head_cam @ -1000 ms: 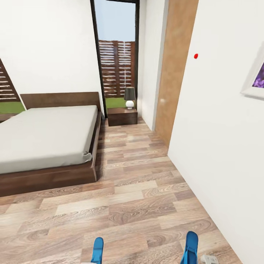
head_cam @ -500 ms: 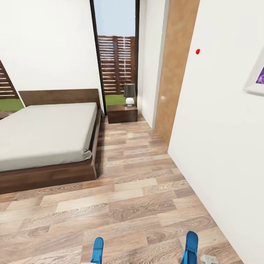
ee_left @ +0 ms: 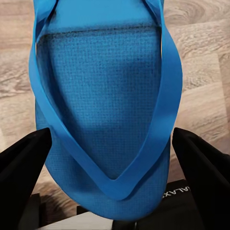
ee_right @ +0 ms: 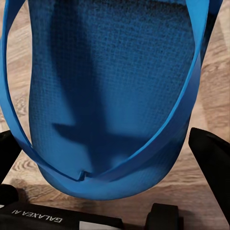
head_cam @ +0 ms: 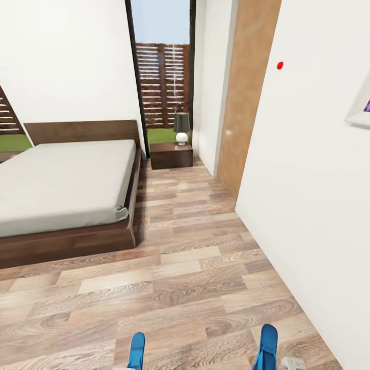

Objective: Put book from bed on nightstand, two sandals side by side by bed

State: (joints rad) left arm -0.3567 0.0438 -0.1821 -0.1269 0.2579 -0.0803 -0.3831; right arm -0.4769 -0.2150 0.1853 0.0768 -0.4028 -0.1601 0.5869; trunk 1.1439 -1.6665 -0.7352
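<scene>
Two bright blue sandals stand upright at the bottom edge of the head view, one sandal (head_cam: pixel 136 349) on the left and the other sandal (head_cam: pixel 268 345) on the right. My left gripper (ee_left: pixel 112 163) is shut on its sandal (ee_left: pixel 103 86), black fingers (ee_left: pixel 24 165) at either side of the sole. My right gripper (ee_right: pixel 110 153) is shut on the second sandal (ee_right: pixel 110 72). The bed (head_cam: pixel 61 185) lies ahead on the left, its mattress bare where it shows. A nightstand (head_cam: pixel 171 154) stands beyond it by the window. The book is out of view.
A dark-shaded lamp (head_cam: pixel 181 128) sits on the nightstand. A white wall (head_cam: pixel 318 205) runs close along my right, with a brown door (head_cam: pixel 246 97) farther on. Wood-plank floor (head_cam: pixel 190 246) stretches between the bed and the wall.
The whole head picture has shifted a little, so the camera has moved and the bed and nightstand sit slightly higher. Both sandals keep their places in my grippers.
</scene>
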